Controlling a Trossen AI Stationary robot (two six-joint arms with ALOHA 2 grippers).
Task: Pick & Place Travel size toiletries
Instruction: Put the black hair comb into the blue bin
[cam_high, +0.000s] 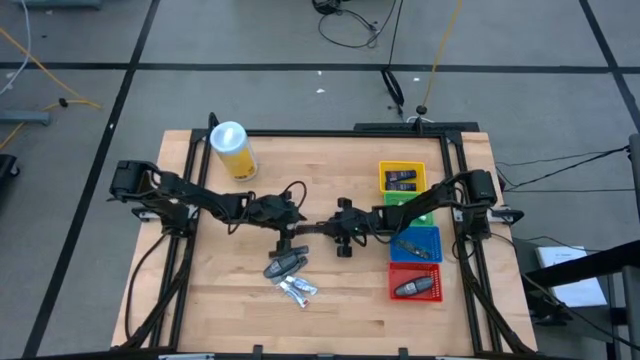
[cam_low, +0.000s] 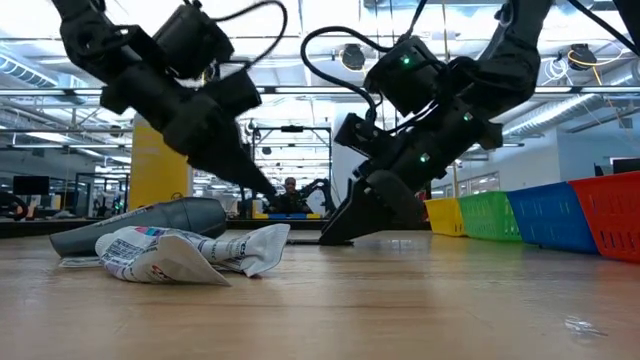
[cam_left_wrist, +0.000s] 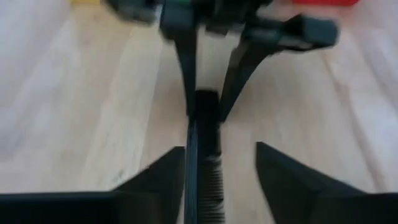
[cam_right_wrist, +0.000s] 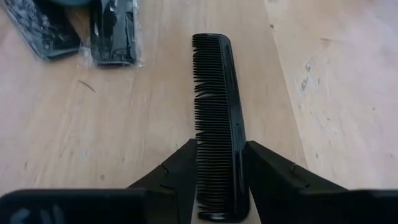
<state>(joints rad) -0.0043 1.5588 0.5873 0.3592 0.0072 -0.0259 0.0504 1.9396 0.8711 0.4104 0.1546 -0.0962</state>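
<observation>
A black comb (cam_right_wrist: 217, 118) lies between my two grippers at mid-table. My right gripper (cam_right_wrist: 221, 149) is shut on one end of it. My left gripper (cam_left_wrist: 221, 152) stands open above the other end (cam_left_wrist: 207, 118), facing the right gripper. Near them, toward the table's front, a dark tube and crumpled sachets (cam_high: 288, 275) lie flat on the wood, shown close up in the low view (cam_low: 170, 245). Two dark flat packs in clear wrap (cam_right_wrist: 115, 31) lie beyond the comb. My right gripper pinches the comb's near end (cam_right_wrist: 219, 180) between its two fingers, one on the toothed edge and one on the back. The fingers slant downward from the table's right and lie along the comb, which runs straight on ahead of them. My left gripper does not touch the comb.
A yellow canister with a white lid (cam_high: 232, 150) stands at the far left. A row of trays lines the right side: yellow (cam_high: 384, 168), green (cam_high: 426, 216), blue (cam_high: 432, 232) and red (cam_high: 392, 290), some with dark items inside. Bare wood lies along the near edge.
</observation>
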